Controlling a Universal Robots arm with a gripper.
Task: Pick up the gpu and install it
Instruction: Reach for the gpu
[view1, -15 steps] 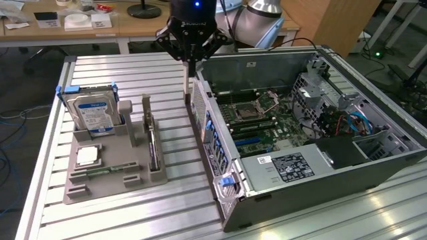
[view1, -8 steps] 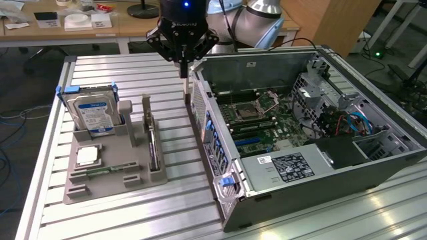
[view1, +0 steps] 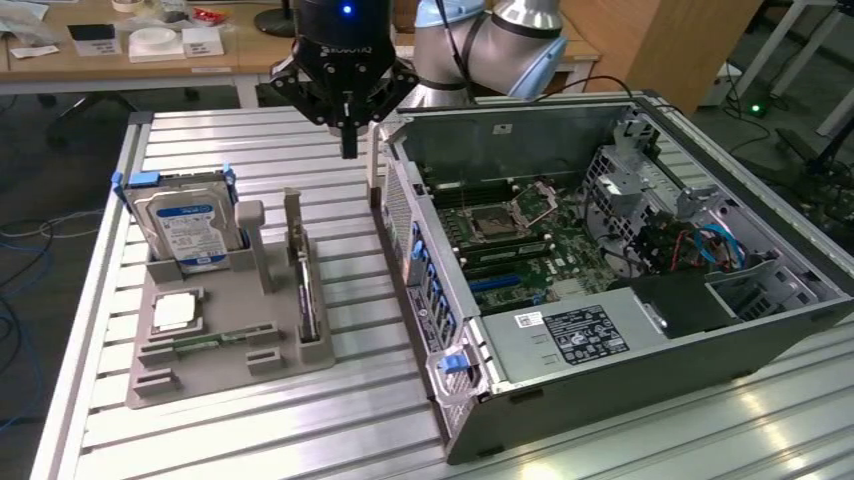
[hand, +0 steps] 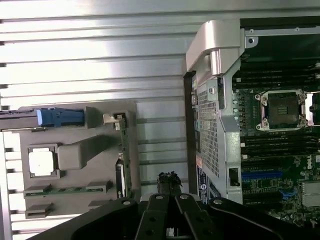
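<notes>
On its holder (view1: 220, 335) the gpu (view1: 307, 292) stands edgewise along the case (view1: 430, 290); gripper (view1: 350, 148) closed, empty.

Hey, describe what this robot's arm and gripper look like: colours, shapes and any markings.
The arm is built of rounded silver-grey segments with pale blue joint caps. The gripper is matte black, with angular linkage fingers that taper to a narrow tip. Its body carries white lettering, and a small blue light glows above that.

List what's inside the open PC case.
Inside the PC case: motherboard with a CPU socket, blue cables, a labelled power supply. Whatever lies under the power supply is covered.
</notes>
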